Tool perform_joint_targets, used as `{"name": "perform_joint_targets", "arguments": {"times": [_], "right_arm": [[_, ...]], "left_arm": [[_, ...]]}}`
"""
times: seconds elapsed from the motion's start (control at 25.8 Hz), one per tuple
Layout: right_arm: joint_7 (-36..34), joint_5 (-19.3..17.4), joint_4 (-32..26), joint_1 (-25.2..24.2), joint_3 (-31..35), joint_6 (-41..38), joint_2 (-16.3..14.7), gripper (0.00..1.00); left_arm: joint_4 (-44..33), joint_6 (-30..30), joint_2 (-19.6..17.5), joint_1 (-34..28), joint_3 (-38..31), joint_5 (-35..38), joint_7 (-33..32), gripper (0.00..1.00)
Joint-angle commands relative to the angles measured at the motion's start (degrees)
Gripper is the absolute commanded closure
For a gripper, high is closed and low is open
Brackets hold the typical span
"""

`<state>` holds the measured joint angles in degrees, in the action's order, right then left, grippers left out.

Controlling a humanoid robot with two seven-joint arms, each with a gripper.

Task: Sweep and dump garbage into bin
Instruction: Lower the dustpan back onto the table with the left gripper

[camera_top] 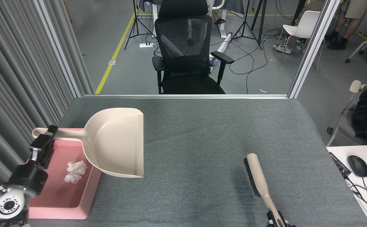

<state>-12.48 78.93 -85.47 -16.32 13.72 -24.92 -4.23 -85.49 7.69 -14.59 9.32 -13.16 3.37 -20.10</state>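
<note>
Head view shows one dustpan (117,145) grasped at its handle by my left pincer (46,138), one pink bin (73,201) on the tabletop (202,132) holding two tissue wads of garbage (75,171), and one brush (259,176) whose handle my right pincer (278,220), cut off at the edge, grips.

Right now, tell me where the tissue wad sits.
In the head view, the tissue wad lies at the table's left side inside the pink bin, just left of the raised dustpan.
</note>
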Motion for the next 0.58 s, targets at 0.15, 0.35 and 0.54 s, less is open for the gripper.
{"name": "perform_joint_targets", "arguments": {"times": [0.15, 0.35, 0.54], "right_arm": [[0.0, 0.0, -0.49, 0.06, 0.08, -0.22, 0.01, 0.83], [0.0, 0.0, -0.58, -0.12, 0.08, -0.4, 0.01, 0.83], [0.0, 0.0, -0.58, -0.12, -0.1, -0.4, 0.19, 0.83]], "left_arm": [[-3.37, 2.77, 15.47, -4.58, 6.48, 15.79, 1.47, 0.93], [6.91, 10.59, 19.25, -3.17, 8.94, 25.64, 4.72, 0.93], [14.47, 11.29, 21.54, -1.85, 8.24, 29.15, 6.92, 0.93]]}}
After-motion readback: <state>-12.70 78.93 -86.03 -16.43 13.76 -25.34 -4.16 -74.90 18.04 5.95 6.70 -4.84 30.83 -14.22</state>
